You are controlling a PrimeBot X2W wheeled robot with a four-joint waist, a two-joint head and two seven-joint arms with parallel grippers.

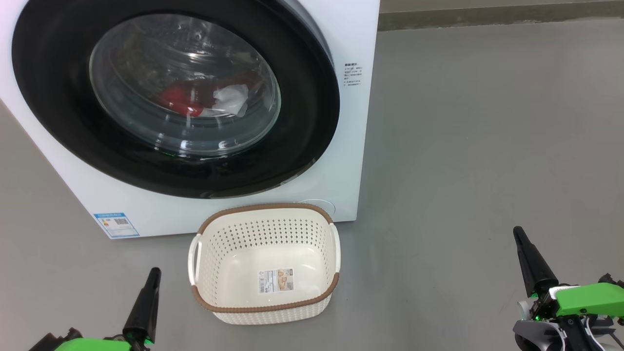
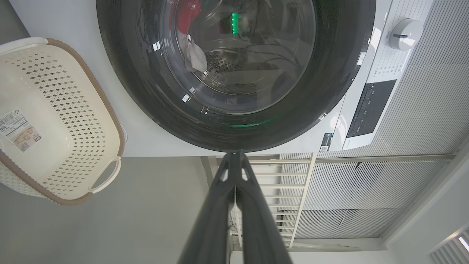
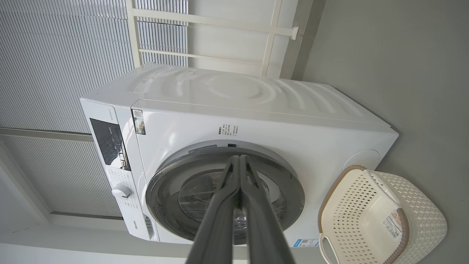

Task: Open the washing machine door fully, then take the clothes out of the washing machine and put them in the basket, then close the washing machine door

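The white washing machine (image 1: 351, 161) stands ahead with its black-rimmed round door (image 1: 63, 112) closed. Through the glass window I see the clothes: a red garment (image 1: 178, 100) and a small white cloth (image 1: 229, 100) inside the drum. The cream perforated basket (image 1: 265, 304) sits empty on the floor right before the machine, a sticker on its bottom. My left gripper (image 1: 153, 273) is low at the left, shut, holding nothing. My right gripper (image 1: 519, 234) is low at the right, also shut and empty. Both are well short of the door. In the wrist views the fingers (image 2: 234, 172) (image 3: 240, 172) meet at their tips.
Grey floor (image 1: 487, 146) spreads wide to the right of the machine. A blue label (image 1: 116, 224) marks the machine's lower left corner. The control panel and a white dial (image 2: 403, 35) lie along the machine's top front. Slatted wall panels and a white rail stand behind it.
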